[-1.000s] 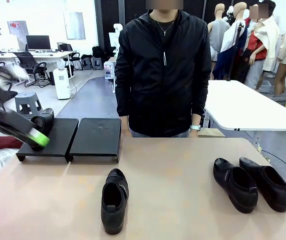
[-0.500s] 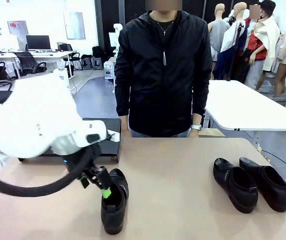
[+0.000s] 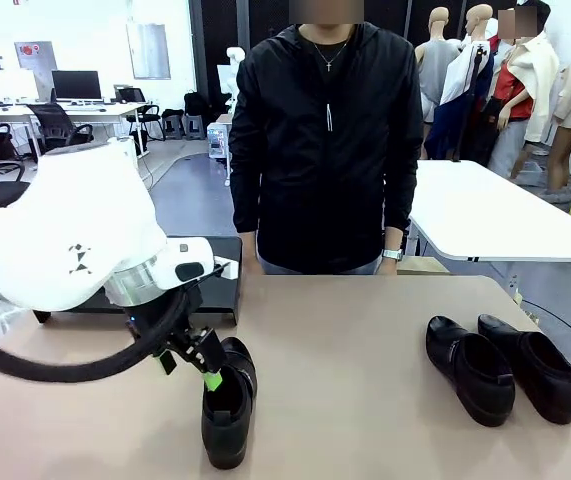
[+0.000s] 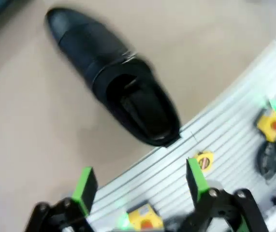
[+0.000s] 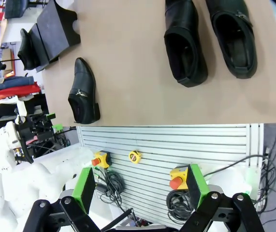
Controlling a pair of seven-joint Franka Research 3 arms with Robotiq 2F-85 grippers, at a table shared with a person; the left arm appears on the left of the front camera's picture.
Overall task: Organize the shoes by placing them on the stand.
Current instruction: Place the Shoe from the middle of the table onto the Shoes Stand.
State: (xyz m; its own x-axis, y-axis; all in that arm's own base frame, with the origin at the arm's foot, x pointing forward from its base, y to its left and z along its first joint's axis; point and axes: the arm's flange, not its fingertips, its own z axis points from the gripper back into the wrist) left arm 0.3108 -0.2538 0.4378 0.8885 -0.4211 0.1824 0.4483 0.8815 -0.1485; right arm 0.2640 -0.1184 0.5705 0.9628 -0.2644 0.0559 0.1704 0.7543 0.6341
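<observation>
Shoe at table front edge

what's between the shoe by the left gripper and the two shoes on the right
Nothing: in the front view the stretch from the lone shoe to the pair of shoes is bare tan tabletop.

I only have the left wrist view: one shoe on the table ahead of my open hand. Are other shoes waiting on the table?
Observer: Yes, two. The inner right shoe and the outer right shoe lie side by side on the right part of the table.
Operator: Anything on the stand?
Observer: A third shoe lies at the left end of the stand.
Operator: And the right hand?
Observer: The right hand hangs open, high above the table, holding nothing.
</observation>
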